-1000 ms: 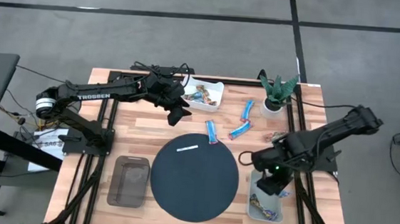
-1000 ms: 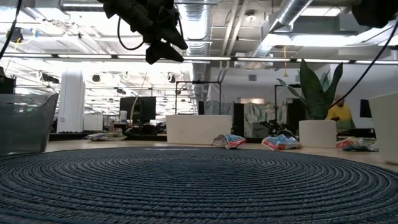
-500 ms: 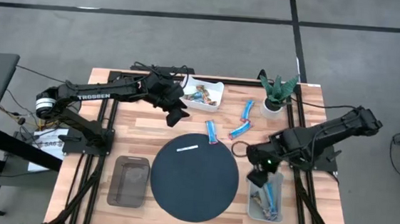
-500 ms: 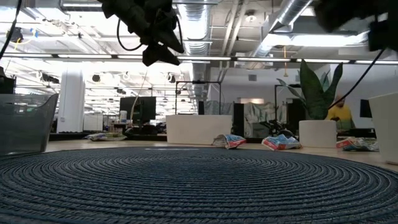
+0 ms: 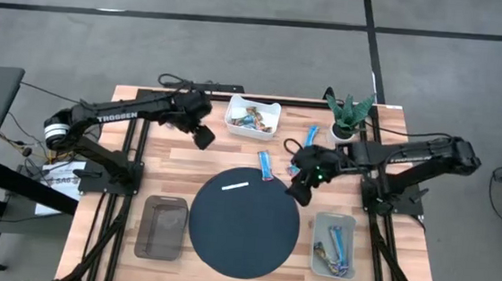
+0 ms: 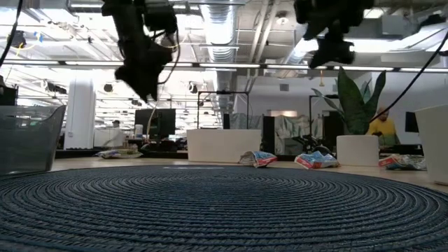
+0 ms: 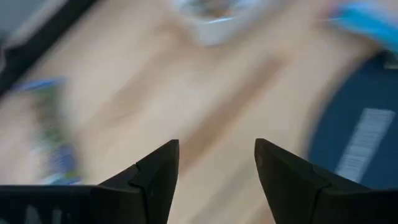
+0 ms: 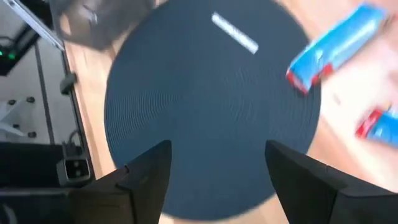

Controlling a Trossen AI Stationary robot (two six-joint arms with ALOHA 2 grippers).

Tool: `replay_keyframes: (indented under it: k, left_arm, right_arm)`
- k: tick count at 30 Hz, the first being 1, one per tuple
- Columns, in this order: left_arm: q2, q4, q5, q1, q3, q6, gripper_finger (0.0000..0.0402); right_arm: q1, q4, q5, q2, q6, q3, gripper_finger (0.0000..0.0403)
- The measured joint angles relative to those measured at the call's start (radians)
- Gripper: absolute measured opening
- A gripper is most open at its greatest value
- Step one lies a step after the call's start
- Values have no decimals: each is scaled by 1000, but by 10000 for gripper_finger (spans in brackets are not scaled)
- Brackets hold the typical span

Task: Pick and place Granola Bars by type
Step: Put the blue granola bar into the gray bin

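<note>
From above, we are seeing two dark arms working over a wooden bench with a dark round disc at its centre. The right end effector is hanging just above the disc's far right edge, its fingers spread apart with nothing between them. In its own wrist view, the disc and its short white strip are filling the gap between the fingers.

The left end effector is hovering over bare wood between the disc and a white tray at the far edge of the bench; its fingers are likewise spread and holding nothing.

We are finding the Granola Bars in several places. Three bright blue bars are lying loose on the wood between the disc and a small potted plant, close by the right end effector. Several tan and brown bars are sitting in the white tray. More bars, blue among them, are lying in a clear bin to the right of the disc.

A second clear bin is standing to the left of the disc. From bench height, we are seeing both arms raised above the bench, with wrapped bars lying beyond the disc.
</note>
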Motion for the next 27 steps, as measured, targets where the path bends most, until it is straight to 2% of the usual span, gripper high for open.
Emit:
replay_keyframes:
  k: [3, 5, 11, 16, 27]
  left_arm:
    - [0, -81, -133, 58, 0, -7, 203]
    - [1, -82, -174, 107, -18, 22, 203]
    - [33, -9, -131, 271, -147, 95, 203]
    - [70, 79, -96, 366, -204, 135, 203]
    - [245, 148, -51, 433, -219, 214, 203]
  right_arm:
    - [-30, 20, 2, 0, -30, 0, 249]
    - [-45, 20, 2, 0, -47, 0, 249]
    - [-72, 20, -1, 0, -60, 0, 249]
    - [-75, 25, -2, 1, -57, 0, 249]
    - [-74, 61, -8, 1, -5, 0, 249]
